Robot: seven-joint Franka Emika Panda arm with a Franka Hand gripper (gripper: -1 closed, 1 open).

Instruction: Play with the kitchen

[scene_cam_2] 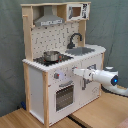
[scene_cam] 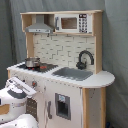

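Note:
The kitchen [scene_cam: 65,90] [scene_cam_2: 42,95] is a tall white and light-wood toy with a hood [scene_cam: 40,27], a small microwave [scene_cam: 72,23], a grey sink [scene_cam: 72,73] and a black faucet [scene_cam_2: 75,39]. A metal pot [scene_cam_2: 50,55] stands on the black stovetop [scene_cam: 42,66]. My gripper [scene_cam_2: 76,73] reaches in from the second exterior view's right. Its tip is at the front panel, level with the knobs [scene_cam_2: 56,76] and just above the oven door [scene_cam_2: 64,96]. In the first exterior view the gripper [scene_cam: 26,90] shows at the lower left, against the same panel.
A grey curtain [scene_cam_2: 112,30] hangs behind the kitchen in both exterior views. The kitchen stands on a wooden surface [scene_cam_2: 100,114]. My white arm [scene_cam_2: 107,78] crosses in front of the cabinet under the sink.

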